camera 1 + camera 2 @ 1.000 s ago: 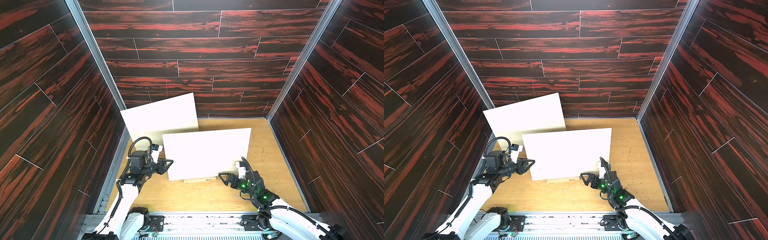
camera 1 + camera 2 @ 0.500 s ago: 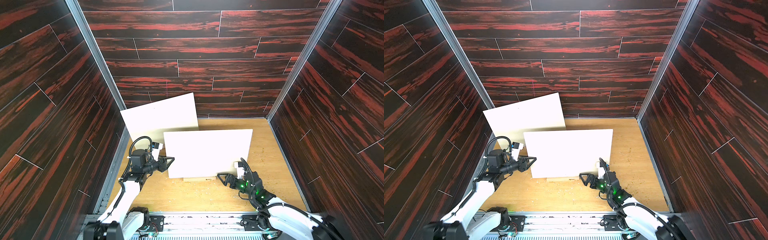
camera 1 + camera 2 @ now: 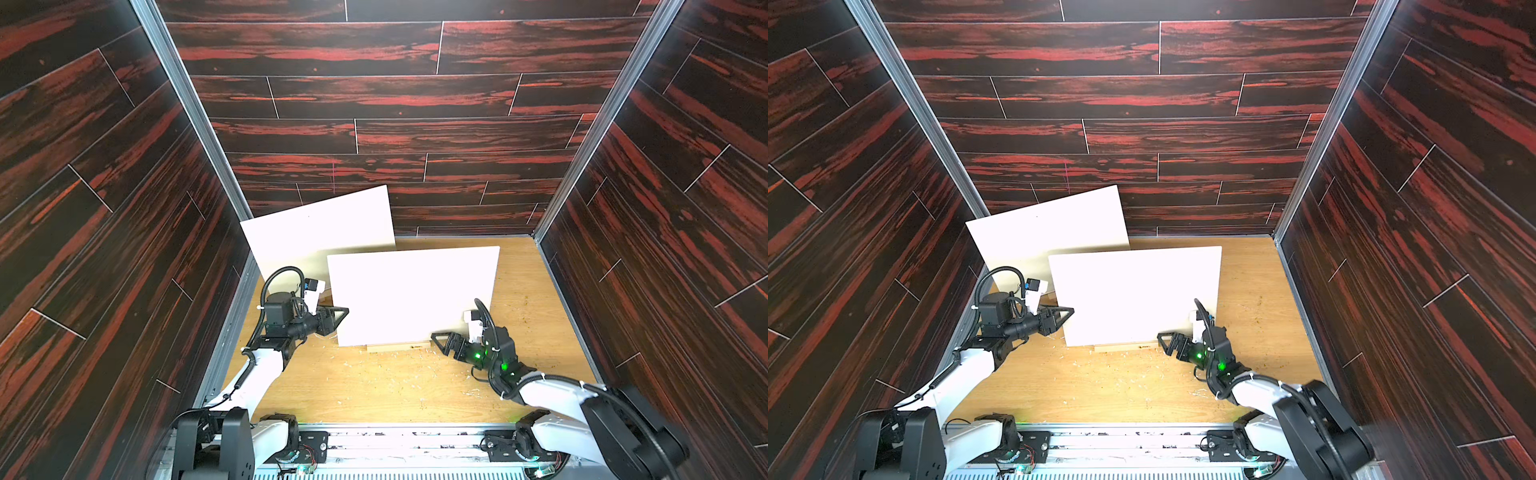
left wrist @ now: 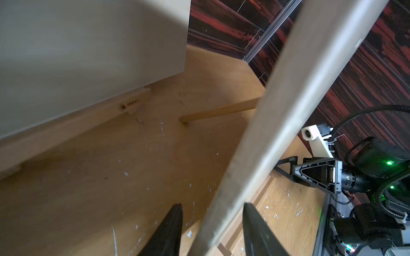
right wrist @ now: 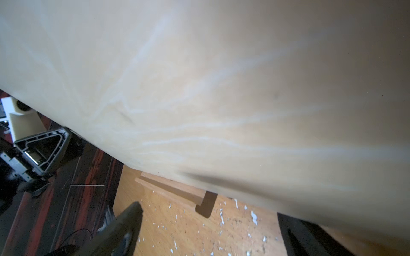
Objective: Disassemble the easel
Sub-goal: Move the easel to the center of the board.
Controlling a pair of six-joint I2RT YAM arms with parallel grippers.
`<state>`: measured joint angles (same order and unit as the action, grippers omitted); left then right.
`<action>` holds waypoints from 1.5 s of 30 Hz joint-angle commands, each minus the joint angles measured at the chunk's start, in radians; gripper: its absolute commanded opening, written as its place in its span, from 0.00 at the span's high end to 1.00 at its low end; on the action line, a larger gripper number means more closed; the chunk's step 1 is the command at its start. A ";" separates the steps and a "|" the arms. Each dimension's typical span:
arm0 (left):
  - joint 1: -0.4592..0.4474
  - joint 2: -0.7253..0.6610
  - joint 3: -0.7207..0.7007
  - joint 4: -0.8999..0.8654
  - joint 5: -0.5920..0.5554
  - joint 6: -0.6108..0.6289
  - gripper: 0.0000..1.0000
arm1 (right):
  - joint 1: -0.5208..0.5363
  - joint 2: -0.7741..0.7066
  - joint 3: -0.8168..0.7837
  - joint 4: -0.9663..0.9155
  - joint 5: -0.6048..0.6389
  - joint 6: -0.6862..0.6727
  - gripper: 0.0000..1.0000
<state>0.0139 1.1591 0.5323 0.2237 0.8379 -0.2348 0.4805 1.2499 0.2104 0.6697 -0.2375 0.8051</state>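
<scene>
White rectangular panel [image 3: 411, 295] on a pale wooden ledge [image 3: 395, 347]. Left gripper [image 4: 213, 205] straddles the panel's edge, jaws apart (seen only from its wrist); right gripper [image 3: 440, 343], spread wide, beside the panel.

Enclosure walls [image 3: 395, 95]: dark wood-grain panels with red streaks, joined at aluminium corner posts [image 3: 198, 124]. Floor [image 3: 374, 386]: pale plywood, brightly lit, scattered with small white flecks [image 5: 253, 216].
</scene>
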 commanded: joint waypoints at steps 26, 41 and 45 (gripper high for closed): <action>-0.026 0.254 0.056 0.520 0.119 -0.222 0.66 | -0.204 0.244 0.202 0.058 -0.334 -0.137 0.02; -0.032 0.282 0.042 0.392 0.123 -0.109 0.93 | -0.222 0.256 0.204 0.087 -0.354 -0.130 0.02; -0.032 0.313 0.048 0.384 0.153 -0.113 0.96 | -0.236 0.255 0.163 0.161 -0.335 -0.083 0.02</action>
<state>-0.0330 1.4311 0.5800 0.7120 1.0412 -0.3389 0.2562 1.4944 0.4023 0.7601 -0.5758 0.6891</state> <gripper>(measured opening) 0.192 0.979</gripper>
